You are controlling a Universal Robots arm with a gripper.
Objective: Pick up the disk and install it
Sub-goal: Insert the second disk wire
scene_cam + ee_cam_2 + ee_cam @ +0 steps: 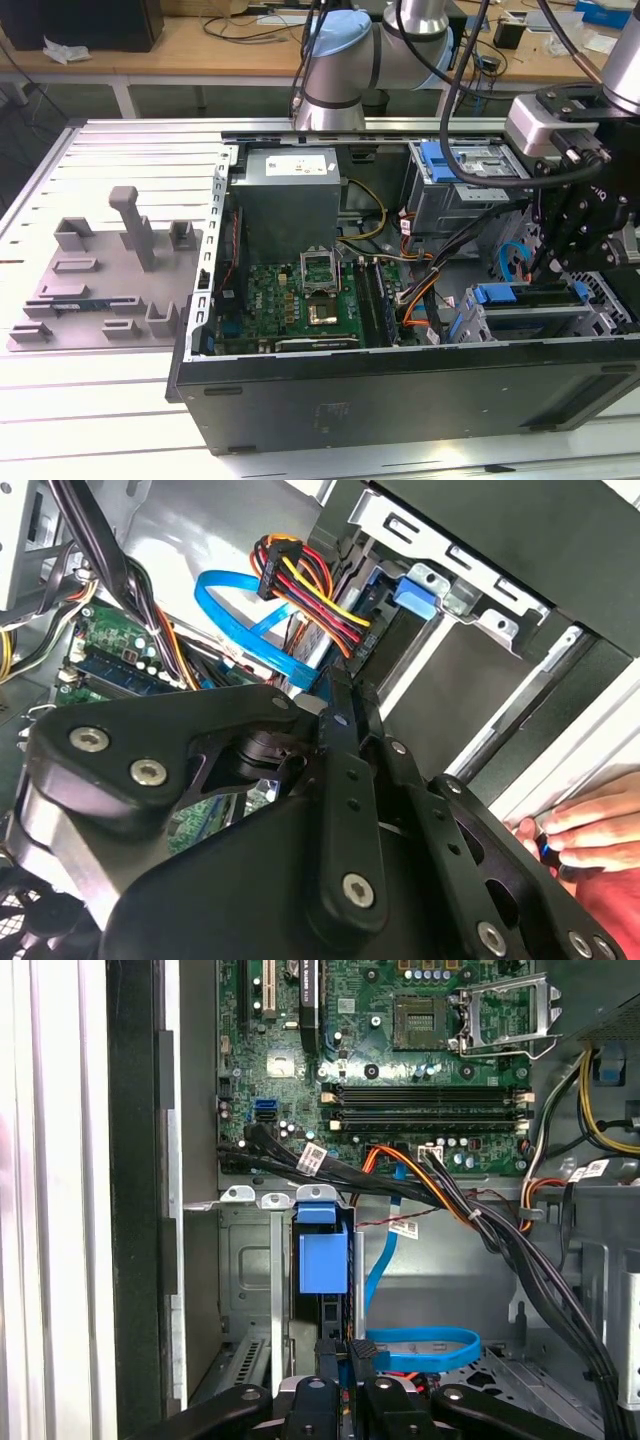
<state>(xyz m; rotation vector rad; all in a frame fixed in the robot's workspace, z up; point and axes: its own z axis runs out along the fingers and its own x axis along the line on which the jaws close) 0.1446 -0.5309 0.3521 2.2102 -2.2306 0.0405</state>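
Note:
The disk [530, 297] sits in the drive cage at the front corner of the open computer case, on the exterior view's right, with its blue carrier showing at both ends. In the first wrist view the disk [322, 1260] is edge-on in its slot, blue carrier end farthest from me. My gripper [345, 1348] hangs right over the disk's near edge with its fingertips close together, shut, and nothing visible between them. I cannot tell whether they touch the disk. In the second wrist view the gripper [345, 695] points at the cage, where the blue carrier [415, 592] shows.
A blue flat cable [420, 1348] loops beside the gripper, and bundled black and coloured cables [440, 1195] cross above the cage. The motherboard [300, 295] and grey power supply [290, 195] fill the case. A hand [590, 825] rests at the case edge. A grey fixture plate [105, 270] lies outside.

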